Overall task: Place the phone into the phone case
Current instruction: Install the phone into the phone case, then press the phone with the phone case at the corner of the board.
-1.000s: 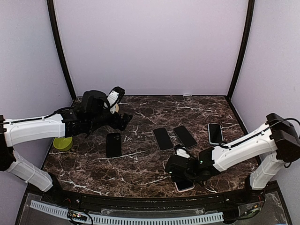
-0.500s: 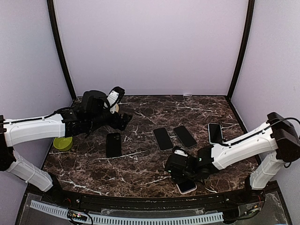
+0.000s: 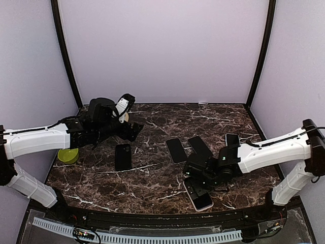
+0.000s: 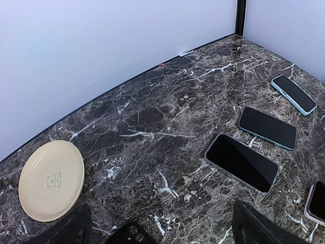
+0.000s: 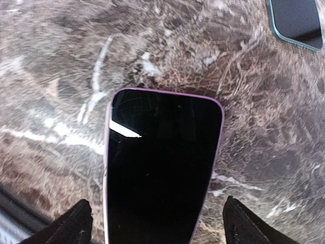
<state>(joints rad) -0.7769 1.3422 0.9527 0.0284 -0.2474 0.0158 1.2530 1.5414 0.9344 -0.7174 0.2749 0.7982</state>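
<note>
**Operator:** Which step is in hand, and how is it done correctly?

**Technician:** On the bench point(image 3: 152, 178), the right claw point(image 5: 162, 223) straddles the phone point(image 5: 162, 168). Its fingers are spread wide, one outside each long edge, and it holds nothing. Judged from this, the step is seating and checking the phone in its case point(image 5: 106, 173).
1. Lower the claw vertically.
2. Press flat on the glass near each corner.
3. Apply no side load.
4. Lift straight up so the handset is not dragged.

The left claw point(image 4: 162, 231), far left, is also wide and empty. It is not needed for this step.

**Operator:** Where is the phone?

**Technician:** It lies flat on the near right of the bench, screen up. In the overhead view the right claw is over its far end. It is well apart from the dark handset at bench centre point(image 3: 176, 150).

**Operator:** How does it look?

**Technician:**
- Body: a glossy black screen, unlit, with one bright streak of reflection.
- Surround: a thin lilac case lip runs evenly along the far edge and round both visible corners.
- Seating: the lip looks flush. The near end lies out of the wrist view, so seating there cannot be confirmed.
</note>
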